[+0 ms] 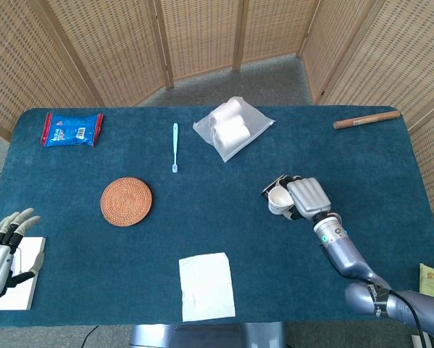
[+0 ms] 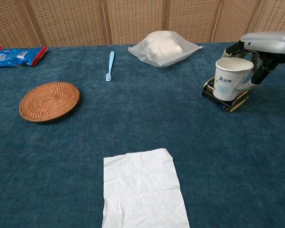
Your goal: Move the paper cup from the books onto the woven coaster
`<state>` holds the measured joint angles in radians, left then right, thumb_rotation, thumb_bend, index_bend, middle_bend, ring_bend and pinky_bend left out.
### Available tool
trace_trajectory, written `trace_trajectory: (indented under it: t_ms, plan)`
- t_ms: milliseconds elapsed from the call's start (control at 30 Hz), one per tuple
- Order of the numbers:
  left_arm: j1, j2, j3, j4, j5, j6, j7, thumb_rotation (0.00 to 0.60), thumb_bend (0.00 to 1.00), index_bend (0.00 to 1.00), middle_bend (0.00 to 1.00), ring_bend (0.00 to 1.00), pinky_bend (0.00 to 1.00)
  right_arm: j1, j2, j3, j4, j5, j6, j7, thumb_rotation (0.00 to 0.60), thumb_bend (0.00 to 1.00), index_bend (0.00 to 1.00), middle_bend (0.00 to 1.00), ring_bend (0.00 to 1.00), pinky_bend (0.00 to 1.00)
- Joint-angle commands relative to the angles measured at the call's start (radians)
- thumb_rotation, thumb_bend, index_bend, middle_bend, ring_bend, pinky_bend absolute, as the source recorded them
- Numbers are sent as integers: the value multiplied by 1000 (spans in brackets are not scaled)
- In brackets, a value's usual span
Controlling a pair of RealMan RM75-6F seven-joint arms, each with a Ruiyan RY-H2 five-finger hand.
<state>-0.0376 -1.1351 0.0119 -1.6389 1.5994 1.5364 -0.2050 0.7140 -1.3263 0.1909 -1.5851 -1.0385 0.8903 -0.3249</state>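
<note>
Between the right hand (image 2: pixel 263 50) and the woven coaster (image 2: pixel 49 100), far off to its left, runs a broad stretch of bare blue table (image 2: pixel 147 118), with only a white paper napkin (image 2: pixel 143 189) lying on the near side of that line. The right hand comes in from the table's right part, palm down over the books (image 2: pixel 225 94), fingers (image 2: pixel 254 73) wrapped around the paper cup (image 2: pixel 230 77), which it holds upright just above the books' left end; whether the cup's base touches them cannot be told from either view. Beyond the hand and to its left sits a translucent bag of white rolls (image 1: pixel 232 127), and further left a light-blue toothbrush (image 1: pixel 175 146). A blue snack packet (image 1: pixel 72 128) lies at the far left corner, and a wooden stick (image 1: pixel 366 119) near the far edge to the hand's right. The left hand (image 1: pixel 6 250) hovers with fingers loosely spread and empty at the near left edge, above a white pad (image 1: pixel 22 283).
</note>
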Motion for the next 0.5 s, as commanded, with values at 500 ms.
trace_trajectory:
  t_ms: [500]
  plan:
    - [4, 5, 12, 28, 9, 8, -43, 600, 482, 140, 111, 0, 0, 125, -178, 11, -10, 89, -2, -152, 600, 270, 326, 322, 325, 491]
